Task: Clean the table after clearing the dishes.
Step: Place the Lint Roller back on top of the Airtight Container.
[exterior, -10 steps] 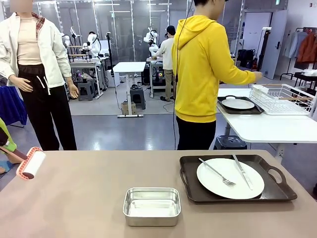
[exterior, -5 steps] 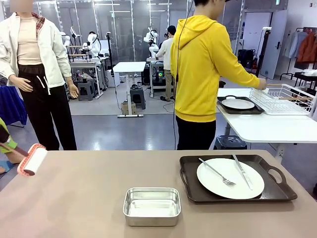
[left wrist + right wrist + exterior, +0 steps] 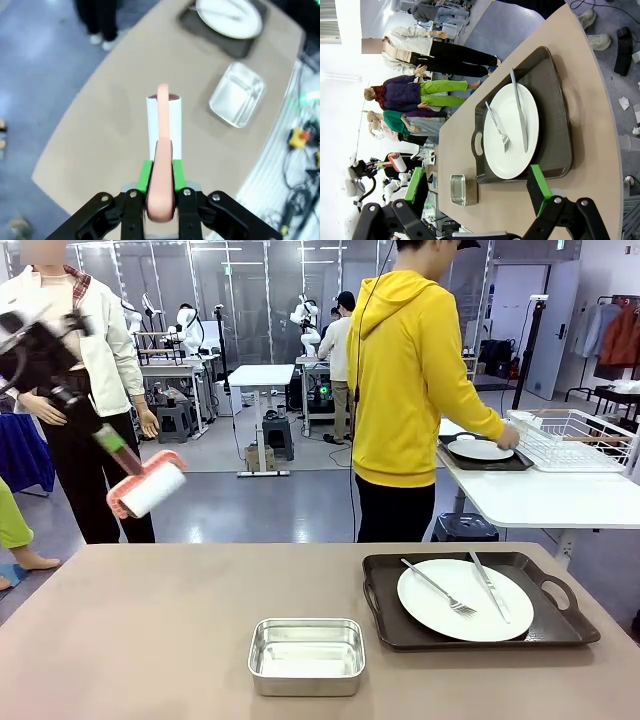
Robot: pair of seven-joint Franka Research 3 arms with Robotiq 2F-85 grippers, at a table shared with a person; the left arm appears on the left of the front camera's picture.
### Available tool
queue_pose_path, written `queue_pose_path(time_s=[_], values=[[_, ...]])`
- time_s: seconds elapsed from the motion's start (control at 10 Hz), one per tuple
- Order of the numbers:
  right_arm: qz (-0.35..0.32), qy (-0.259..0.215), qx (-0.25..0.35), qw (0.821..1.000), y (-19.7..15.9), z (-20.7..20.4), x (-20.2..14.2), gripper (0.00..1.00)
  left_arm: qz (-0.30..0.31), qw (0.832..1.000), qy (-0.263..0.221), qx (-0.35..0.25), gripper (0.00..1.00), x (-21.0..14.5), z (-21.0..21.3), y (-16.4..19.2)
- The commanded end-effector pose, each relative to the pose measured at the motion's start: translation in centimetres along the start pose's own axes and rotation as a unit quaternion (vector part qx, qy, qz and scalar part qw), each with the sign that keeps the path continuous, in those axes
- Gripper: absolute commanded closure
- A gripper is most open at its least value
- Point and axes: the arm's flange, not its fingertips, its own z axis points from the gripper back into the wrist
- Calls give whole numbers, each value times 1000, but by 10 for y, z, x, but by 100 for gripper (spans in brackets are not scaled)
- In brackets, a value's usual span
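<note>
My left gripper (image 3: 103, 437) hangs high over the brown table's (image 3: 150, 640) far left corner, shut on the pink handle of a lint roller (image 3: 150, 489). In the left wrist view the gripper (image 3: 160, 182) clamps that handle, with the white roll (image 3: 162, 122) pointing down at the table (image 3: 100, 145). One white plate (image 3: 435, 612) with a fork (image 3: 438, 587) and knife (image 3: 490, 587) lies on a dark tray (image 3: 560, 625) at the table's right. My right gripper (image 3: 476, 185) is open off to the side of this tray (image 3: 555, 100) and plate (image 3: 515, 160). A second plate (image 3: 480, 450) rests on a tray on the white table behind.
A square steel pan (image 3: 306, 655) sits near the table's front middle. A person in a yellow hoodie (image 3: 410, 390) stands beyond the far edge, one hand at the white table (image 3: 540, 500) next to a white wire rack (image 3: 575, 440).
My left arm swung the lint roller up and rightward from the table's left edge. The person's hand moved from the wire rack down to the tray on the white table.
</note>
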Motion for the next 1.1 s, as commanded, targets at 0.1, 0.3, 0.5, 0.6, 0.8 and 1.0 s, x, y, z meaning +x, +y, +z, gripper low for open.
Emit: queue_pose_path(time_s=[0.1, 0.3, 0.5, 0.6, 0.8, 1.0], values=[[9, 4, 2, 1000, 2, 2, -1, 0, -207, 970, 98, -80, 79, 67, -61, -38], [9, 4, 2, 1000, 2, 2, -1, 0, -269, 946, 127, -128, 79, 102, -113, -101], [9, 4, 2, 1000, 2, 2, -1, 0, -313, 921, 166, -160, 79, 132, -169, -156], [9, 4, 2, 1000, 2, 2, -1, 0, -318, 913, 188, -172, 79, 140, -197, -172], [9, 4, 2, 1000, 2, 2, -1, 0, -319, 901, 223, -191, 79, 144, -239, -183], [9, 4, 2, 1000, 2, 2, -1, 0, -310, 901, 231, -197, 79, 154, -270, -172]])
